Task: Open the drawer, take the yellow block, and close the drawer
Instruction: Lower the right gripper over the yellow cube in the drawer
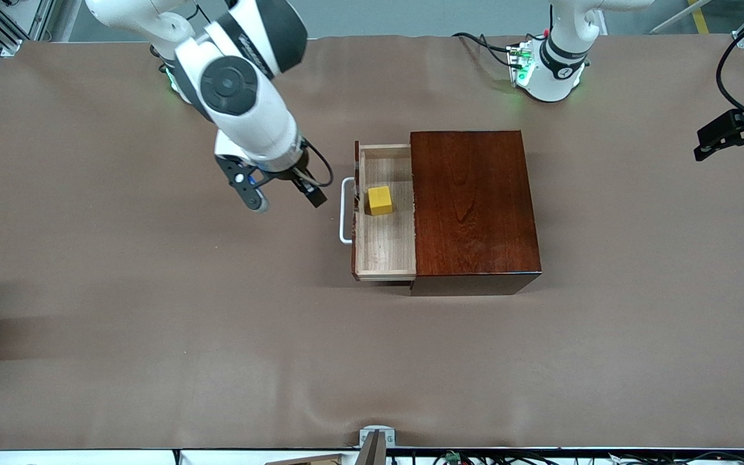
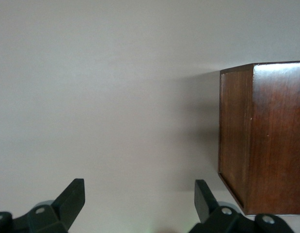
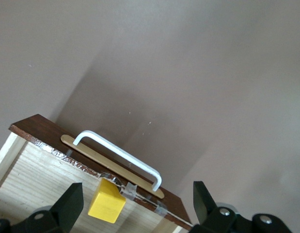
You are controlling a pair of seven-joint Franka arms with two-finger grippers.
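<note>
The drawer (image 1: 385,213) stood pulled out of the dark reddish-brown wooden box (image 1: 474,203) toward the right arm's end of the counter (image 1: 152,310), its pale tray open to view and its white handle (image 1: 345,210) on the front panel facing that end. The yellow block (image 1: 380,200) lay on the tray floor inside the drawer, close to the front panel and in the half of the tray farther from the front camera; in the right wrist view the block (image 3: 106,202) appeared just inside the panel, beneath the handle (image 3: 118,153). The right end effector (image 1: 287,196) hung over bare counter just beside the handle, toward the right arm's end, touching neither handle nor drawer; its fingers (image 3: 71,206) were spread wide with nothing between them. The left end effector (image 1: 733,139) waited over the left arm's end of the counter, well apart from the box; in the left wrist view its fingers (image 2: 72,199) were likewise spread and empty, with one side of the box (image 2: 261,138) visible ahead of them.
</note>
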